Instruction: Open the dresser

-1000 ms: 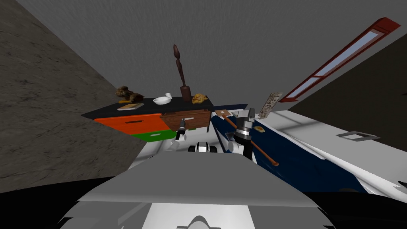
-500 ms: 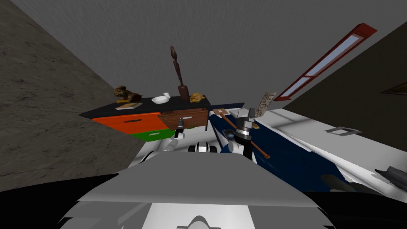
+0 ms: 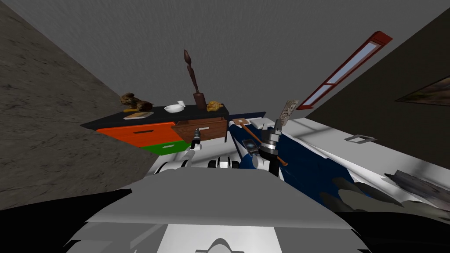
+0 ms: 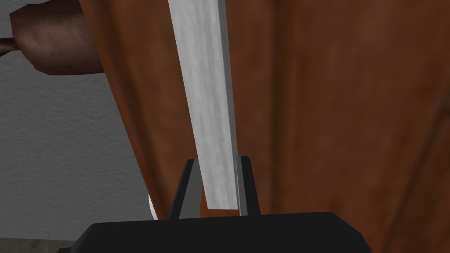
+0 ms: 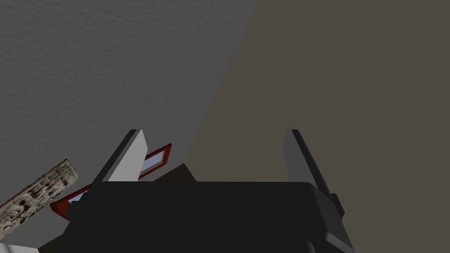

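Observation:
The dresser (image 3: 110,122) has a dark top, an orange drawer (image 3: 140,133) and a green drawer (image 3: 165,147) below it. Its brown wooden drawer (image 3: 211,131) stands pulled out from the front. My left gripper (image 3: 197,133) is at this drawer's pale handle (image 3: 204,128). In the left wrist view the fingers (image 4: 242,184) press both sides of the pale grey handle bar (image 4: 206,101), with the left gripper (image 4: 215,160) shut on it against the brown drawer front (image 4: 329,110). My right gripper (image 3: 274,124) is raised beside the bed, and the right gripper (image 5: 215,131) is open and holds nothing.
On the dresser top stand a tall dark statue (image 3: 192,79), a white bowl (image 3: 174,108), an animal figure (image 3: 134,102) and a book (image 3: 138,115). A bed with a dark blue cover (image 3: 303,162) lies right. A rough wall (image 3: 48,131) is close on the left.
The whole head view has shifted, so I have moved; more of the bed's right side shows. My left gripper stays shut on the brown drawer's handle. The right arm keeps its pose.

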